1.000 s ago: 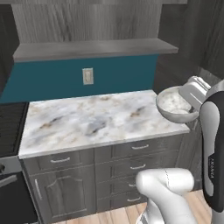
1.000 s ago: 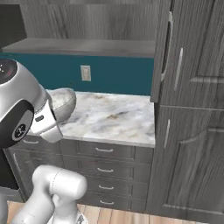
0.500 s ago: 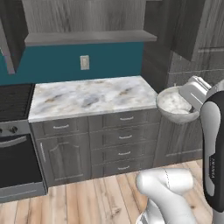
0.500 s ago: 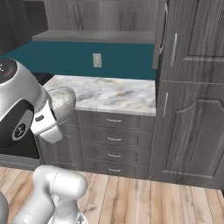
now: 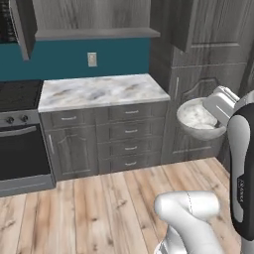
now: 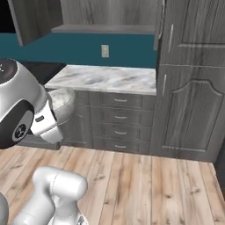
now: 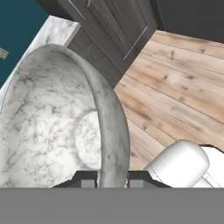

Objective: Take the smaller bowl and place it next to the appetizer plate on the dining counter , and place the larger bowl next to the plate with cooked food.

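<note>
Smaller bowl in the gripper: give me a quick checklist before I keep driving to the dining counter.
1. Grip: the gripper has its fingertips on either side of the rim of the smaller bowl: ok.
2. Bowl in the air, off the marble worktop: ok.
3. Bowl attitude: close to level in the left base view: ok.
4. Bowl contents: nothing inside: ok.
5. Space between the bowl and the tall cabinet behind it: cannot tell.
6. Dining counter and appetizer plate located: not ok, not yet seen.
</note>
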